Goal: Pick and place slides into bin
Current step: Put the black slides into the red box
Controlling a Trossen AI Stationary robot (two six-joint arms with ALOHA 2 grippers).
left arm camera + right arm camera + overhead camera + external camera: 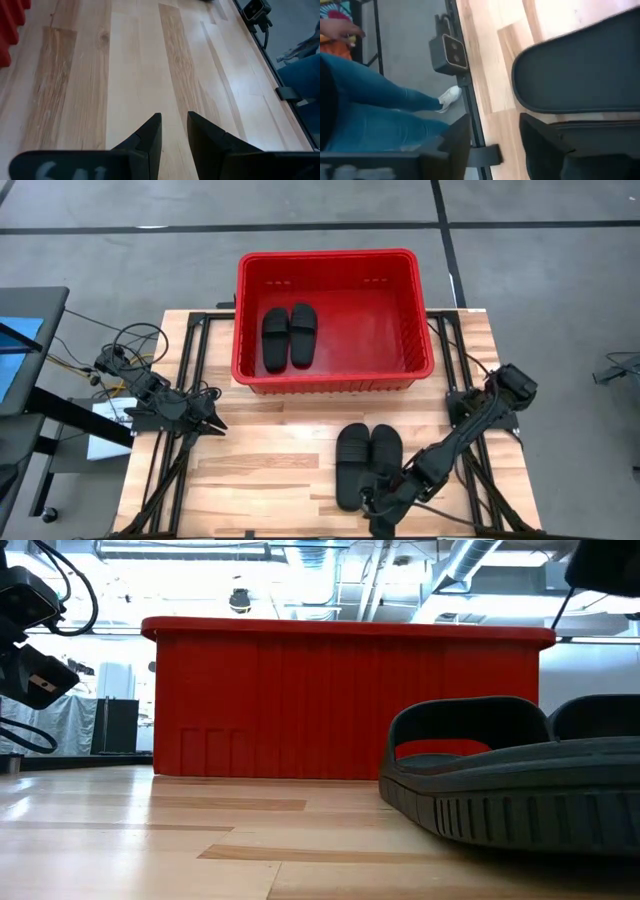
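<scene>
Halfway there by my count: one pair of slides (289, 337) already sits in the left half of the red bin (330, 258), and the second pair (366, 460) is on the desk at the near right. My right gripper (383, 502) is at their near end, fingers spread, holding nothing. Next I need to straddle one slide's edge and close. Left gripper (214, 423) waits near the left edge, fingers slightly parted, empty.

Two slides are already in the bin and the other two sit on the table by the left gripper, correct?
Not quite: the two slides on the table lie by the right gripper, as the high view shows. Two slides are indeed in the bin.
</scene>
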